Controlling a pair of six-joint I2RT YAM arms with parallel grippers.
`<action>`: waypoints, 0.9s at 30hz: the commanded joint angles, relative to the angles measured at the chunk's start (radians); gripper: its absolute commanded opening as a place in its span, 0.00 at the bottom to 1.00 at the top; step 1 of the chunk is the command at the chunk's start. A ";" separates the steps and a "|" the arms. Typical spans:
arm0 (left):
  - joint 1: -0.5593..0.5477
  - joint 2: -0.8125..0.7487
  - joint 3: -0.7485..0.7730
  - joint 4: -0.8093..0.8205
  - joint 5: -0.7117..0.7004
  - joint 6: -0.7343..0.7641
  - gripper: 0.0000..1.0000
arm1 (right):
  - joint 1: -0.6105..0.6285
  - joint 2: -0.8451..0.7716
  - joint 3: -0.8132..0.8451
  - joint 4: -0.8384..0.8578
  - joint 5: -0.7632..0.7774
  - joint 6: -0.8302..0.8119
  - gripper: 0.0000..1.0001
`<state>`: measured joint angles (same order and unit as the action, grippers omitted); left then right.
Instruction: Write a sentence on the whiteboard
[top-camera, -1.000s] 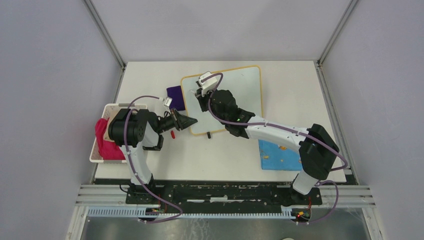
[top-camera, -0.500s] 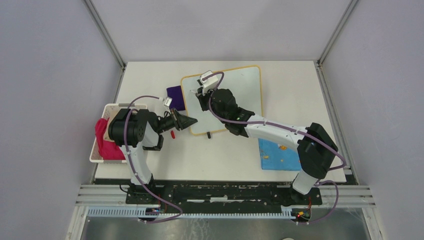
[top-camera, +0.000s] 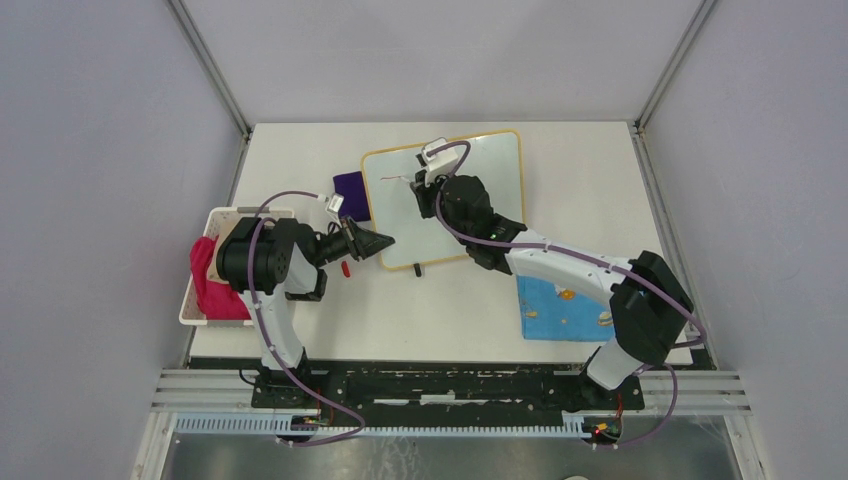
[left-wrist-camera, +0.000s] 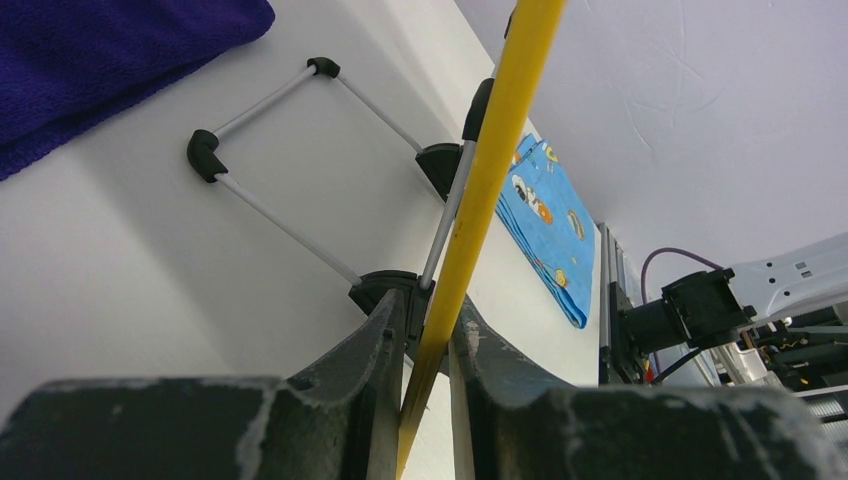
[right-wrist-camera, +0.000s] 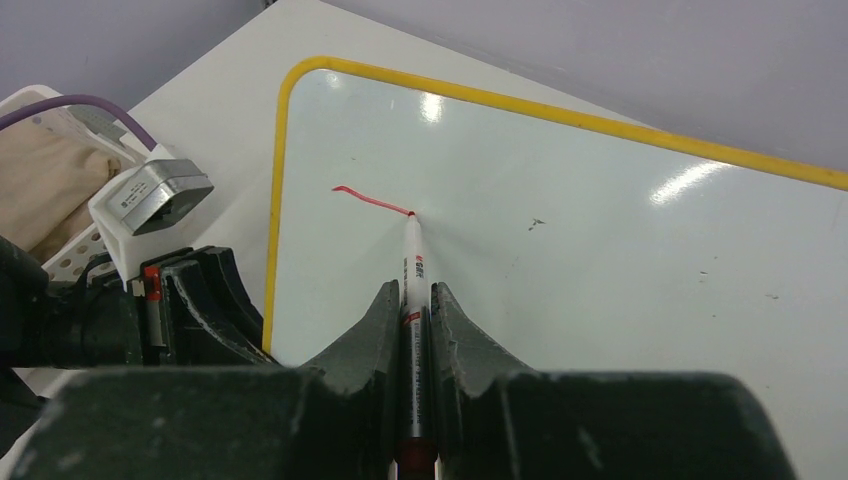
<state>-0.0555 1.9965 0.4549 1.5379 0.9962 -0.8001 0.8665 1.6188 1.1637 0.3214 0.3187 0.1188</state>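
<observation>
Right wrist view: the marker (right-wrist-camera: 411, 262) tip touched the whiteboard (right-wrist-camera: 620, 260) near its top left corner, at the end of a short red stroke.
Right end effector (right-wrist-camera: 411, 295): clamped on the marker barrel, one finger on each side.
Left end effector (left-wrist-camera: 425, 330): clamped on the whiteboard's yellow frame (left-wrist-camera: 500, 130) at its near left edge, apparently steadying it.
Whiteboard place: toward the far edge of the counter (top-camera: 600, 200), about midway across, with a purple cloth (top-camera: 350, 190) just beside its left side.
Sentence (right-wrist-camera: 368, 199): barely begun, one stroke only, so nearly all of it was left to write.
Step in hand: likely the first letter.
Doing it well: light, even tip pressure would probably stop the line skipping and the board shifting. Strokes should be slow, with clean lifts between letters. The left clamp should stay firm, and the letters small enough to fit the row.
</observation>
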 joint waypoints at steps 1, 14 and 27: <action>0.013 0.030 0.004 0.158 -0.055 -0.011 0.02 | -0.030 -0.045 -0.035 0.020 0.026 -0.001 0.00; 0.014 0.030 0.003 0.158 -0.054 -0.011 0.02 | 0.009 -0.073 -0.035 0.104 -0.115 -0.019 0.00; 0.013 0.032 0.004 0.158 -0.053 -0.013 0.02 | 0.008 -0.006 0.014 0.040 -0.073 -0.013 0.00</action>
<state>-0.0555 2.0003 0.4557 1.5387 1.0012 -0.8017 0.8745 1.5951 1.1259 0.3649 0.2214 0.1078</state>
